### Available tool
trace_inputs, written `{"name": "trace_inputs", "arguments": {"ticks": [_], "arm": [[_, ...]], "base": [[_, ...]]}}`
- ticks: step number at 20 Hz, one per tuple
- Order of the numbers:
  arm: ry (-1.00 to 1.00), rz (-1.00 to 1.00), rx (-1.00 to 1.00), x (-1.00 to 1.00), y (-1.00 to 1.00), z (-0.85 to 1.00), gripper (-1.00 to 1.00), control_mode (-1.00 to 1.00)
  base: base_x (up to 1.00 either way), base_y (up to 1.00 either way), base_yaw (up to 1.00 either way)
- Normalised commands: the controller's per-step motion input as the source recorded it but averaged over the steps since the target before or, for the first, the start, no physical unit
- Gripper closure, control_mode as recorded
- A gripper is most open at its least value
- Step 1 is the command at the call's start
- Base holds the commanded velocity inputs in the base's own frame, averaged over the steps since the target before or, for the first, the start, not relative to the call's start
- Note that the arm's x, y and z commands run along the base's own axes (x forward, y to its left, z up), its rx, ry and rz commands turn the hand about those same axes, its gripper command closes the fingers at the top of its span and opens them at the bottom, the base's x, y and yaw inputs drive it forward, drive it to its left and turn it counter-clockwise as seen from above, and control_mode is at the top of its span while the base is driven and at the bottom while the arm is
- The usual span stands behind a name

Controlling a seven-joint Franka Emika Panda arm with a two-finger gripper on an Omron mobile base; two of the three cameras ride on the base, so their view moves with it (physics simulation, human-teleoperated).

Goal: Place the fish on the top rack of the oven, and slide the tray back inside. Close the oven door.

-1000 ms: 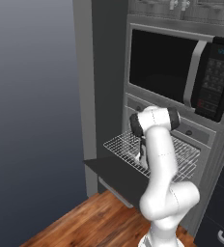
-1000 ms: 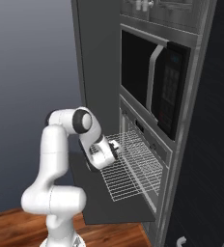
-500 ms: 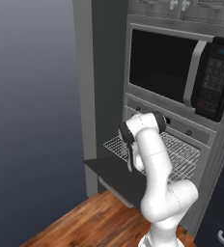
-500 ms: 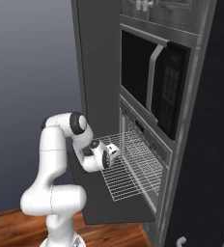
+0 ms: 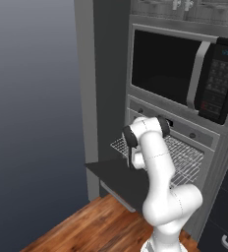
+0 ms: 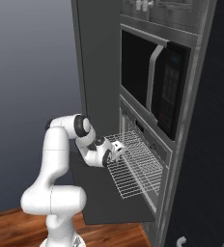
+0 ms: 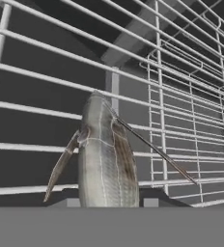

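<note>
A grey-silver fish (image 7: 104,159) stands between my fingertips in the hand view, and my gripper (image 7: 109,202) is shut on it. Behind it lies the top rack (image 7: 181,72), a silver wire grid. In the right base view my gripper (image 6: 117,149) hangs at the far left corner of the rack (image 6: 140,169), which is pulled out of the oven (image 6: 133,125). The oven door (image 6: 99,193) lies open and flat below the rack. From the left base view, the rack (image 5: 185,157) shows behind my arm, above the door (image 5: 113,174).
A black microwave (image 5: 177,74) with a keypad sits right above the oven. A tall dark cabinet wall (image 5: 103,88) borders the oven on the left. Wooden floor (image 5: 86,231) lies below the open door.
My arm's upper joints have swung left and dropped a little. The hand has turned but stays by the rack's far left corner, still shut on the fish.
</note>
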Motion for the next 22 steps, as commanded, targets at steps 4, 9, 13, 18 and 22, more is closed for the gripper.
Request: {"name": "trace_inputs", "arguments": {"ticks": [4,9,13,18,22], "arm": [[0.0,0.0,0.0,0.41,-0.01,-0.13,-1.0,-1.0],[0.0,0.0,0.0,0.07,0.0,-0.01,-1.0,-1.0],[0.0,0.0,0.0,0.0,0.0,0.0,-1.0,-1.0],[-0.03,0.0,0.0,-0.02,0.0,0.05,-1.0,-1.0],[0.0,0.0,-0.01,-0.38,0.18,0.03,-1.0,-1.0]], "base": [[0.0,0.0,0.0],[0.0,0.0,0.0],[0.0,0.0,0.0],[0.0,0.0,0.0],[0.0,0.0,0.0]]}}
